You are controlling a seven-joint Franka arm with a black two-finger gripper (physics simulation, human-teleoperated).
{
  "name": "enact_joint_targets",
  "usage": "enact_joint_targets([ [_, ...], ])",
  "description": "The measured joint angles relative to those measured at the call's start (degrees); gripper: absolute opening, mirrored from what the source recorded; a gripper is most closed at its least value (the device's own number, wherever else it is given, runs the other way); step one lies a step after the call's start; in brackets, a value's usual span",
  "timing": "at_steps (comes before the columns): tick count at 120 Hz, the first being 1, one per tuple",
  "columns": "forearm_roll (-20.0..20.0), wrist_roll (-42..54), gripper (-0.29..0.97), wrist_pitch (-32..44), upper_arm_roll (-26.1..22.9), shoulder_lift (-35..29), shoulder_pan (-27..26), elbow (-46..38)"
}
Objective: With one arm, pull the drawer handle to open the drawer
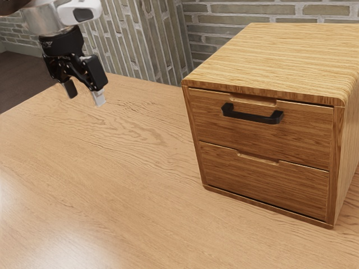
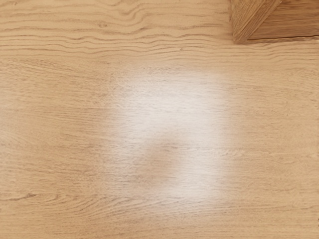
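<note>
A wooden two-drawer cabinet [image 1: 269,67] stands on the table at the exterior view's right. Its top drawer [image 1: 258,131] carries a black bar handle [image 1: 252,115]; the drawer front sits flush with the cabinet face. The lower drawer [image 1: 263,179] has only a shallow notch in its top edge. My gripper [image 1: 84,94] hangs in the air at the exterior view's upper left, far from the handle, fingers apart with nothing between them. In the wrist view, a corner of the cabinet [image 2: 249,20] shows beyond the bare tabletop [image 2: 75,149].
The wooden table [image 1: 112,185] stretches wide between my hand and the cabinet. A brick wall [image 1: 146,39] runs behind the table.
</note>
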Motion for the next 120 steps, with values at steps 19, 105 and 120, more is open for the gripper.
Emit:
enact_joint_targets([
  [19,0.4,0.1,0.68,2.4,0.2,0.3,-3.6,-0.4],
  [105,9.4,48.2,0.68,23.8,-9.9,5.8,-12.7,-1.6],
  [120,9.3,54.5,0.68,25.9,-10.7,8.6,-12.6,-1.7],
])
